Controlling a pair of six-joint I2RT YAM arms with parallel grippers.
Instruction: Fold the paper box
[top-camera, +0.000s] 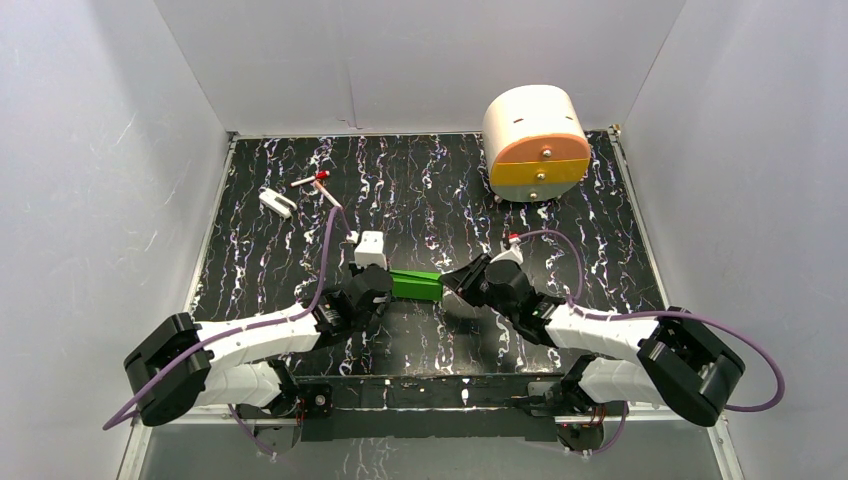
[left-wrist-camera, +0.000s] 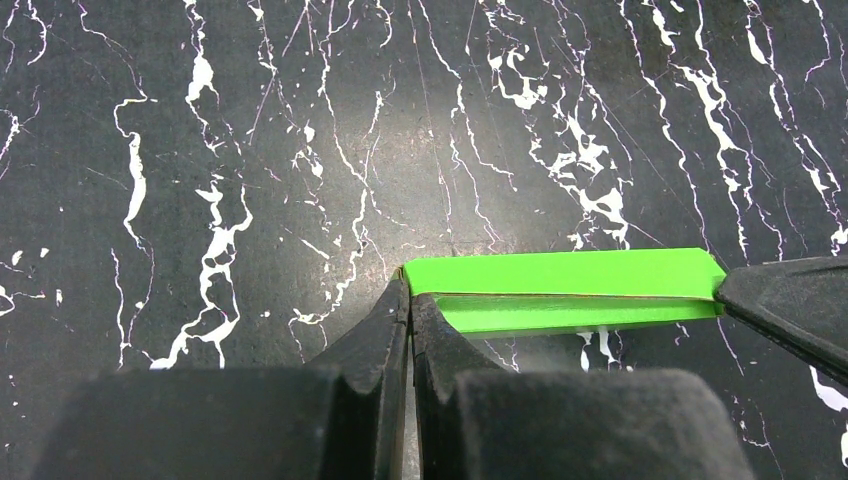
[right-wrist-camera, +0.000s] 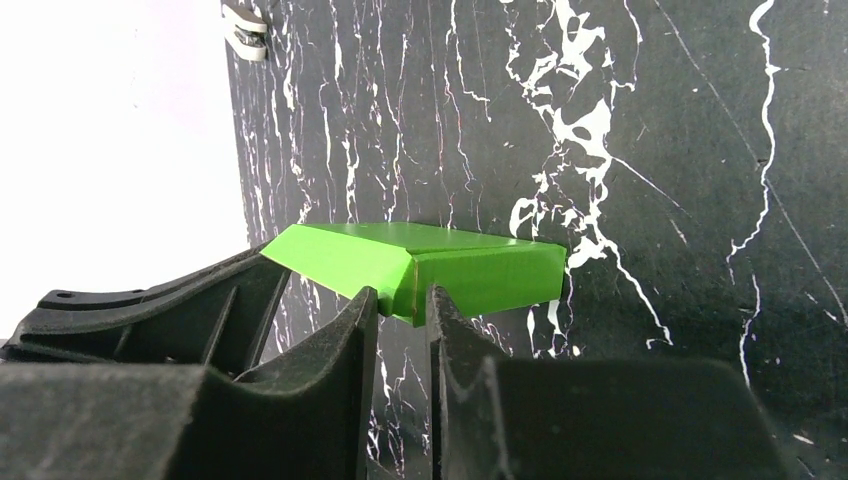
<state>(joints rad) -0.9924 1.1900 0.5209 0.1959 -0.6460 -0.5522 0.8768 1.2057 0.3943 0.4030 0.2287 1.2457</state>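
Observation:
The paper box (top-camera: 416, 285) is a small flat bright green card box, held between my two grippers a little above the black marbled table (top-camera: 420, 190). My left gripper (top-camera: 384, 287) is at its left end. In the left wrist view the gripper (left-wrist-camera: 409, 292) is shut, pinching the thin end edge of the box (left-wrist-camera: 560, 272). My right gripper (top-camera: 456, 281) is at its right end. In the right wrist view the jaws (right-wrist-camera: 403, 300) stand a narrow gap apart, with a corner of the box (right-wrist-camera: 440, 262) between the tips, touching both.
A large cream-and-orange rounded drawer unit (top-camera: 535, 145) stands at the back right. A small white object (top-camera: 277, 202) and a red-tipped stick (top-camera: 312, 180) lie at the back left. White walls enclose the table on three sides.

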